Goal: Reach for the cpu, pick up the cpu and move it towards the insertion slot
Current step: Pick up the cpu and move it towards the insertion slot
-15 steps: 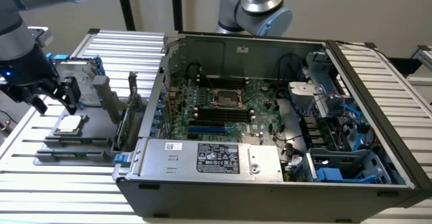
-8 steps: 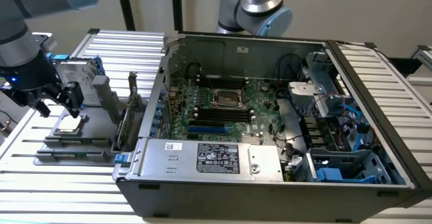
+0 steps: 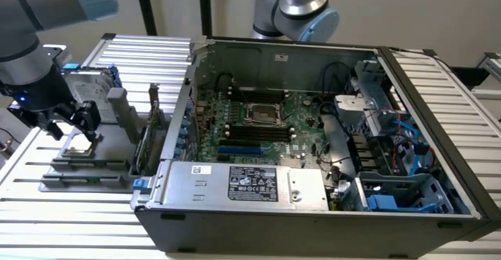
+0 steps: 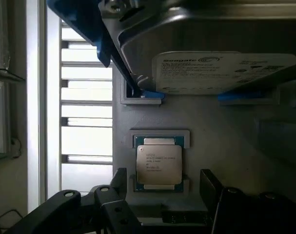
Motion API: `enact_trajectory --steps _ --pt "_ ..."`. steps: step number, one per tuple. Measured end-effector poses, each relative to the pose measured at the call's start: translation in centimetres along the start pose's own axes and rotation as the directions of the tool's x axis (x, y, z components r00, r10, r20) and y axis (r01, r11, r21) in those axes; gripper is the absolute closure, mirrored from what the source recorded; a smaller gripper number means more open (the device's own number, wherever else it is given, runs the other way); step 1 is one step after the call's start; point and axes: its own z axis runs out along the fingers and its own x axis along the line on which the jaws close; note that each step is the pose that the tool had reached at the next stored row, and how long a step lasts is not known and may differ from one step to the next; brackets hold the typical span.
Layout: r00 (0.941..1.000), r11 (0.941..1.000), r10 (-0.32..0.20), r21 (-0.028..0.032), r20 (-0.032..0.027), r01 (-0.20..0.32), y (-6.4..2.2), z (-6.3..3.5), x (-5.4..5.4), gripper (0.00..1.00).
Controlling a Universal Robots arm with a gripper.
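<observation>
Slatted white table (image 3: 47, 225) underneath. Far on the exterior view's left my black two-finger gripper (image 3: 73, 134) hangs open, straddling one small silvery square cpu (image 4: 159, 164) in a grey holder (image 4: 160, 134); contact unclear. Rightward, well apart, one shiny square insertion slot (image 3: 264, 113) inside the open grey computer case (image 3: 313, 230).

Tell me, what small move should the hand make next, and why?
Probably lower straight down a little: the open hand hangs above the cpu, which lies flat in its holder, centred between the fingers, not yet touched.
</observation>
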Motion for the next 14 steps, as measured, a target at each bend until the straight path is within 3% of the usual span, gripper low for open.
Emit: enact_trajectory --steps 14 --pt "0.9999 0.9999 0.015 -0.0001 0.0005 -0.015 0.11 1.2 0.0 0.29"
